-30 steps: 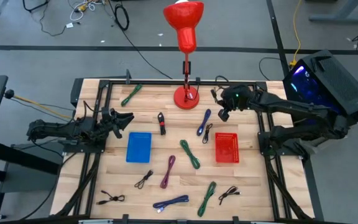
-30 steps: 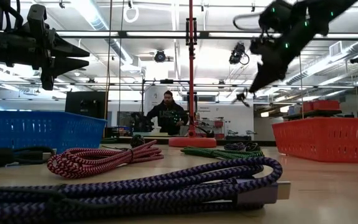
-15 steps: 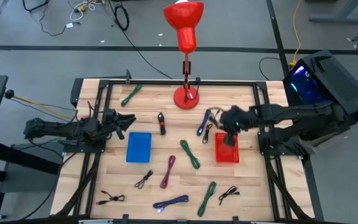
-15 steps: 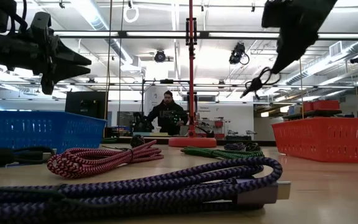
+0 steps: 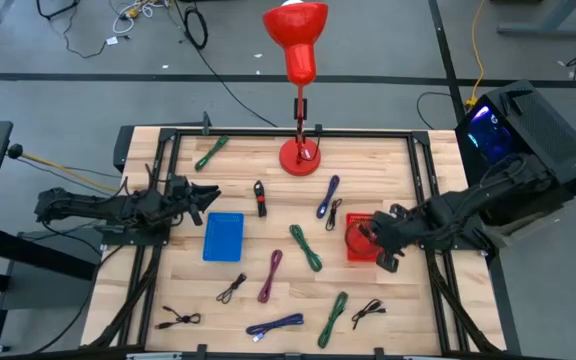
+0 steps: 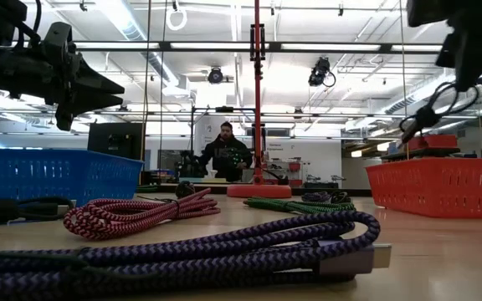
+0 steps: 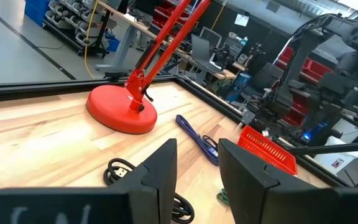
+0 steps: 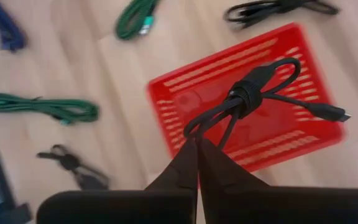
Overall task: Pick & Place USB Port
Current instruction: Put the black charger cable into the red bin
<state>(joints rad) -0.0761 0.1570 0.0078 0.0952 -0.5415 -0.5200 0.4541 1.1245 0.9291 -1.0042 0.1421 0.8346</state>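
Note:
A black USB cable (image 8: 248, 96), coiled and bound at its middle, hangs over the red basket (image 8: 185, 99) with my right gripper (image 8: 197, 144) shut on it. From above, the gripper (image 5: 376, 243) and the cable (image 5: 356, 233) show over the red basket (image 5: 364, 222) at the table's right. In the low view the cable (image 6: 429, 107) dangles above the basket (image 6: 438, 188). My left gripper (image 5: 204, 195) waits open and level at the table's left, nothing between its fingers (image 7: 164, 167). My right gripper pinches one looped end of the cable's coil (image 8: 193, 129) between its two fingers. The fingers slant down from the table's right. The cable is lifted clear and hangs past the fingertips above the red basket, its plug end (image 8: 339, 114) free.
A blue basket (image 5: 223, 237) lies left of centre. A red lamp's base (image 5: 300, 155) stands at the far edge. Several green, purple, blue and black cables lie scattered, among them a green one (image 5: 305, 247) and a purple one (image 5: 327, 195) near the red basket.
My right gripper has swung from the far edge beside the lamp base toward the near edge and now stands over the red basket, tipping further downward. The black cable has travelled with it, lifted clear all the way.

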